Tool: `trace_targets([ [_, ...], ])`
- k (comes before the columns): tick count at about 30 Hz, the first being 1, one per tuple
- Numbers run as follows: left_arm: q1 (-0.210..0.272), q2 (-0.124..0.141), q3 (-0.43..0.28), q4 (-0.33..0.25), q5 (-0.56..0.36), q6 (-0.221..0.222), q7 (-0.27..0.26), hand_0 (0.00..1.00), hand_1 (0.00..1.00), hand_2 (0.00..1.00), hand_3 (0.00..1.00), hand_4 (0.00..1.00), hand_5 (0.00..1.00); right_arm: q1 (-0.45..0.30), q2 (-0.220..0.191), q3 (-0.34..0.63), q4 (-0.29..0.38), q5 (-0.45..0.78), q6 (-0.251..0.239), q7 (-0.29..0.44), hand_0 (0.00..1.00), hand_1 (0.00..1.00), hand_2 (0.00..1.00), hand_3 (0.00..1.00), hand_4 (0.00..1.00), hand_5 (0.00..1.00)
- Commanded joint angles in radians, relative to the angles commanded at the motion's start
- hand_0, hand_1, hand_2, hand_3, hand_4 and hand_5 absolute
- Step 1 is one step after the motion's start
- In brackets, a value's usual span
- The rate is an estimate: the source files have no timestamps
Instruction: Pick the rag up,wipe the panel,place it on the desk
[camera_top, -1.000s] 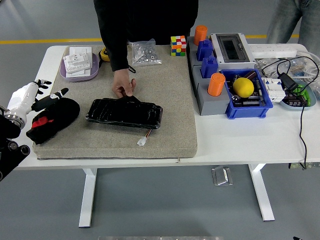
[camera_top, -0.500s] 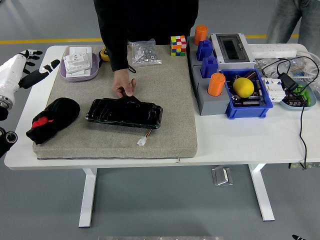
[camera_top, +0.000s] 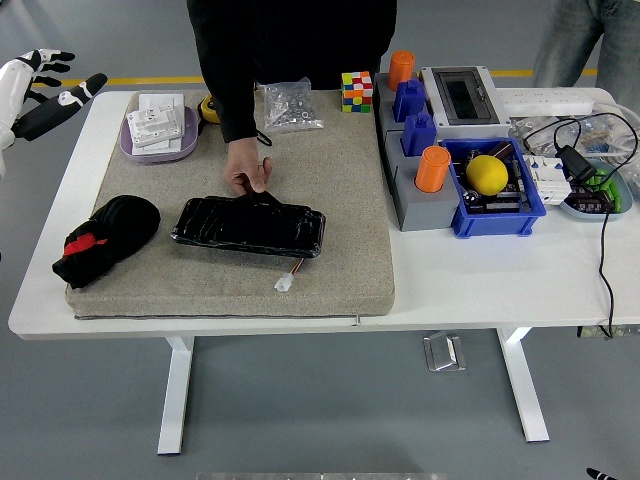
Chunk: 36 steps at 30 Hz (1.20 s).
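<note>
A black rag (camera_top: 105, 238) with a red patch lies bunched at the left end of the beige mat (camera_top: 340, 190). The glossy black panel (camera_top: 248, 225) rests beside it, mid-mat, with a small white plug on a wire at its near edge. A person's hand (camera_top: 247, 174) presses on the panel's far edge. My left hand (camera_top: 45, 88) is raised at the picture's upper left, off the table, fingers spread and holding nothing. My right arm does not show.
A purple tray (camera_top: 160, 148) with white cards sits at the mat's back left, next to a bag of screws (camera_top: 290, 105) and a colour cube (camera_top: 356, 90). Grey and blue bins (camera_top: 500, 200) with orange cylinders and a yellow ball stand right, then cables (camera_top: 575, 160).
My left hand has let go of the rag's far end and risen up and away to the upper left. The rag stays on the mat; the person's hand has not moved.
</note>
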Motion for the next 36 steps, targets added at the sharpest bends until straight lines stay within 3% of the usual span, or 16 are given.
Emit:
trace_targets([
  [11,0.006,0.025,-0.048,-0.063,-0.021,-0.007,0.006,0.498,0.707,0.782,0.822,0.998,0.998,-0.003,-0.002,0.002,0.000,0.001,0.002,-0.002,0.778,0.655,0.716,0.634,0.998,0.553],
  [24,0.042,0.007,-0.112,-0.077,-0.033,-0.011,0.006,0.498,0.702,0.775,0.819,0.998,0.998,-0.007,0.005,0.004,0.000,-0.004,0.003,-0.001,0.779,0.654,0.716,0.633,0.998,0.556],
  [36,0.063,0.019,-0.142,-0.103,-0.022,-0.010,0.011,0.495,0.700,0.773,0.817,0.998,0.998,0.000,0.006,-0.005,0.001,-0.007,0.002,-0.004,0.777,0.654,0.716,0.634,0.998,0.556],
])
